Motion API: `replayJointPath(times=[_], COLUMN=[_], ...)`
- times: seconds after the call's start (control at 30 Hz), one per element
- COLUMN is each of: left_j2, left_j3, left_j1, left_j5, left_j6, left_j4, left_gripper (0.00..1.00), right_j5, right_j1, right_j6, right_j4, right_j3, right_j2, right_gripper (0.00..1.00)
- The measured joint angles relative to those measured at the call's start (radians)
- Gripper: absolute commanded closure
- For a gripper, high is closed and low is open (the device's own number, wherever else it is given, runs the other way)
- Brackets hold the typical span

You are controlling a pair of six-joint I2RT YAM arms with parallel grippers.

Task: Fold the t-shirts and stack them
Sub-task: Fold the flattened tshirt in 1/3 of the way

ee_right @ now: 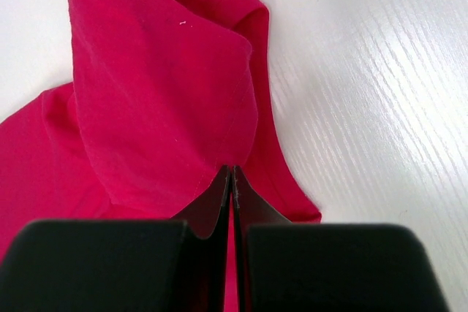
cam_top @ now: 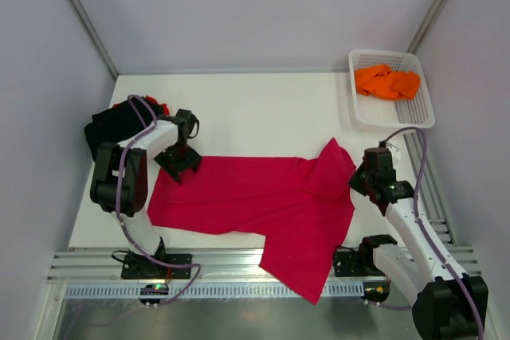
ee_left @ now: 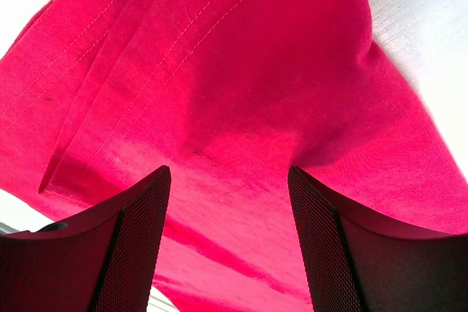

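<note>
Right wrist view first: the right gripper (ee_right: 232, 174) is pinched tight on a raised fold of the crimson t-shirt (ee_right: 161, 93). That shirt lies spread on the table (cam_top: 263, 101), down and left of the white mesh basket (cam_top: 422, 117), with one flap hanging off the near edge. The left gripper (ee_left: 228, 180), well away from the basket at the shirt's other end, sits over the cloth with fingers apart, holding nothing. The danger is that thin pinch: a pull could slip it free, or drag the unanchored shirt into a bunch.

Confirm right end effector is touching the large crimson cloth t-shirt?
Touching. In the right wrist view the right end effector is shut, a fold of the large crimson cloth t-shirt pinched at its tips.
</note>
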Motion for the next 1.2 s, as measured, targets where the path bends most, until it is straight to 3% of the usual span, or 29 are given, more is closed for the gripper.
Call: replayJointPath(times=[0.63, 1.2], left_j2=[0.0, 0.0], left_j3=[-0.019, -0.016], left_j1=[0.0, 0.0], left_j5=[0.028, 0.029], left_j6=[-0.004, -0.005], left_j4=[0.023, 0.025], left_gripper=[0.33, 0.33], right_j5=[0.019, -0.056], right_j1=[0.0, 0.0], right_j6=[0.187, 0.314], right_j4=[-0.221, -0.313], right_j3=[-0.022, -0.062], right_j2=[-0.227, -0.29], right_gripper=[0.97, 0.97])
